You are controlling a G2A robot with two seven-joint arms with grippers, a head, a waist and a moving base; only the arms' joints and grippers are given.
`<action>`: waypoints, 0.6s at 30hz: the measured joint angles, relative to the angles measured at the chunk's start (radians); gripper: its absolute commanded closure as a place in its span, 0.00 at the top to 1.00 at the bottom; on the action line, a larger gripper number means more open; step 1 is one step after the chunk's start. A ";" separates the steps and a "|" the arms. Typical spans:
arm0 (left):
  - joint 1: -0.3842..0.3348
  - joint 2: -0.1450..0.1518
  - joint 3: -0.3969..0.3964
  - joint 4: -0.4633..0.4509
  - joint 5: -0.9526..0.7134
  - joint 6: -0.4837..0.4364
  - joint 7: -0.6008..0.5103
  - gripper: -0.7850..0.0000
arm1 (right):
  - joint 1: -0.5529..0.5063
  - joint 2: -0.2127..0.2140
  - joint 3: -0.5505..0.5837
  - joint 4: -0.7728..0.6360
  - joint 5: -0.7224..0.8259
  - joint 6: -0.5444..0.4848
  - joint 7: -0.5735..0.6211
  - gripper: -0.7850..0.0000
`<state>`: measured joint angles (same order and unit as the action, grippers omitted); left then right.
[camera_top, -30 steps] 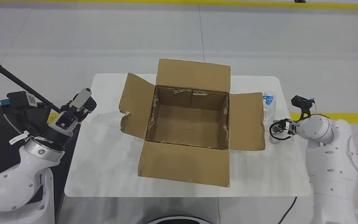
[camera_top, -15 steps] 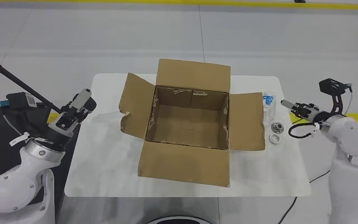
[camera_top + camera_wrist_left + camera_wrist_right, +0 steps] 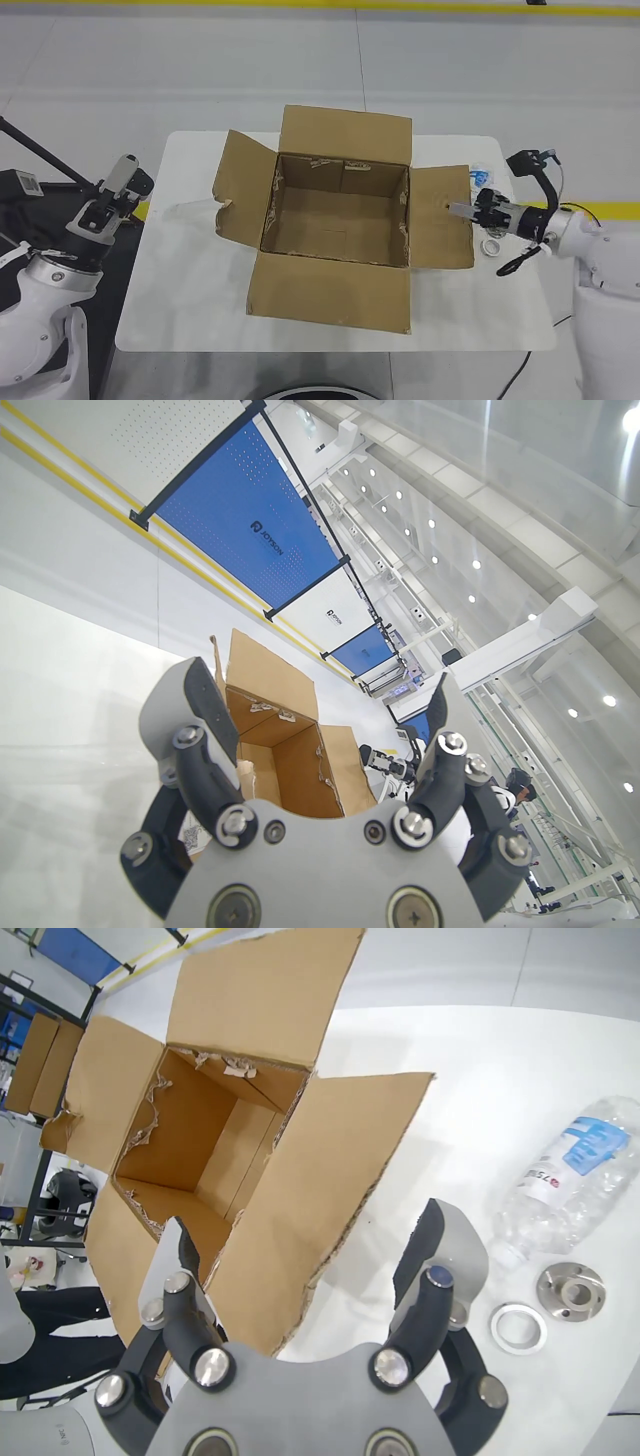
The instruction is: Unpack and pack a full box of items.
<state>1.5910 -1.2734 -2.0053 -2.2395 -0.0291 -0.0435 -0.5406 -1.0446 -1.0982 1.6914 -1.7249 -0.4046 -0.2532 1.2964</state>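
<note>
Box: open brown cardboard box, centre of the top view, inside bare; unpacking looks done.
Items: clear plastic water bottle, round steel flange and flat metal ring, right of the box; repacking not yet begun.
Right gripper: spread, empty, over the box's right flap.
Left gripper: spread, empty, far left.

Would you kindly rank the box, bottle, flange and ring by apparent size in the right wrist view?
Largest to smallest:
1. box
2. bottle
3. flange and ring, which look nearly alike, so I leave them unranked.
</note>
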 measured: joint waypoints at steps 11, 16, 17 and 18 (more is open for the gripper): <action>0.000 0.000 0.000 0.000 0.000 0.000 0.000 1.00 | 0.096 0.005 -0.151 0.046 -0.019 0.032 -0.012 1.00; 0.000 0.000 0.000 0.000 0.000 0.000 0.000 1.00 | 0.134 0.009 -0.192 0.064 -0.028 0.054 -0.022 1.00; 0.000 0.000 0.000 0.000 0.000 0.000 0.000 1.00 | 0.140 0.009 -0.198 0.066 -0.032 0.059 -0.023 1.00; 0.000 0.000 0.000 0.000 0.000 0.000 0.000 1.00 | 0.146 0.011 -0.202 0.066 -0.037 0.067 -0.026 1.00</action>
<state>1.5908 -1.2735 -2.0050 -2.2395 -0.0288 -0.0434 -0.5408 -0.8983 -1.0876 1.4892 -1.6590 -0.4416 -0.1863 1.2707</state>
